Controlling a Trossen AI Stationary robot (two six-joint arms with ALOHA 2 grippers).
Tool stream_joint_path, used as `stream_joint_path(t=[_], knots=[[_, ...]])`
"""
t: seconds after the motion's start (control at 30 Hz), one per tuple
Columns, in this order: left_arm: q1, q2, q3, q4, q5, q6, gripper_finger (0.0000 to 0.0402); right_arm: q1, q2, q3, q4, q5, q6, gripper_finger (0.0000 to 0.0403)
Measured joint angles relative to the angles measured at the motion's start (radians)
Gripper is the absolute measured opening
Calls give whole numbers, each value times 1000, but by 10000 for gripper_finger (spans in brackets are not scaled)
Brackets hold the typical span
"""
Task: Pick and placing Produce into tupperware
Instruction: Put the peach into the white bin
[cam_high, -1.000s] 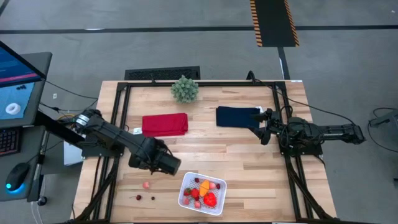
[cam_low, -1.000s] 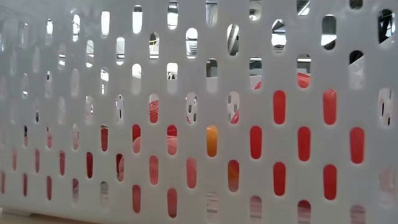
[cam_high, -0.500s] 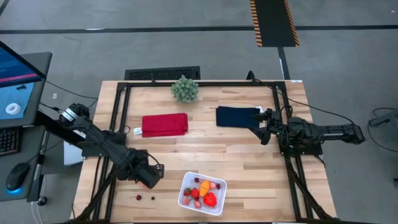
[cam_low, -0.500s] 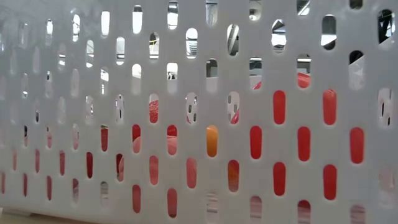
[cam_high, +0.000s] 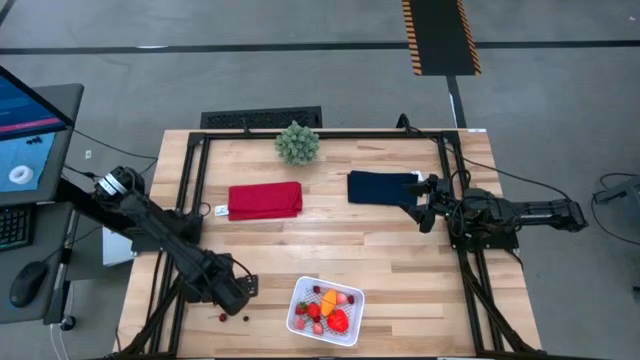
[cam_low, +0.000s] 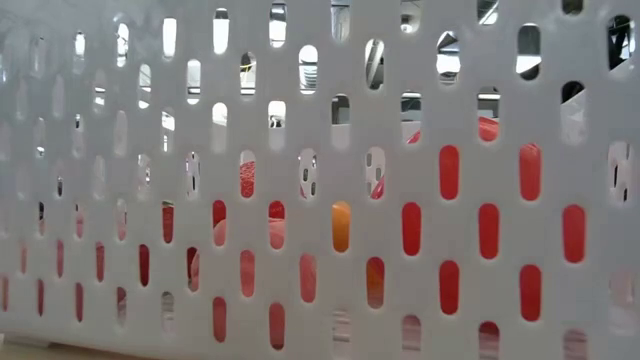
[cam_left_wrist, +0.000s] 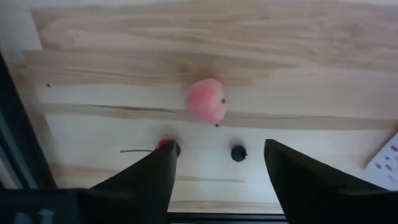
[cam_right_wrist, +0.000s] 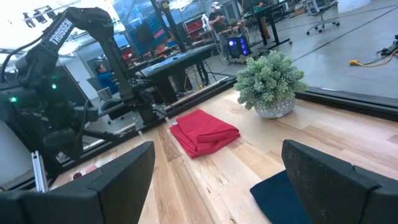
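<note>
On the wooden bench (cam_high: 380, 240), the tupperware (cam_high: 325, 309) sits near the front edge holding fruit, while the left gripper (cam_left_wrist: 216, 163), fingers spread, hovers over a pink piece (cam_left_wrist: 206, 99) and two cherries (cam_left_wrist: 239, 153) left of it; the right gripper (cam_right_wrist: 217, 163) waits spread at far right.

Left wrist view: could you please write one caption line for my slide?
Open left gripper above the wooden table, with a pink toy fruit and two small dark red cherries lying ahead of its fingers.
</note>
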Motion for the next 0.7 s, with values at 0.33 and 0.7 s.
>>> stream_joint_path(t=[0.33, 0.7], knots=[[-8, 14, -29, 31, -33, -24, 348, 0, 0, 0, 0, 0, 0, 374], [-8, 106, -35, 79, -25, 1, 393, 0, 0, 0, 0, 0, 0, 374]])
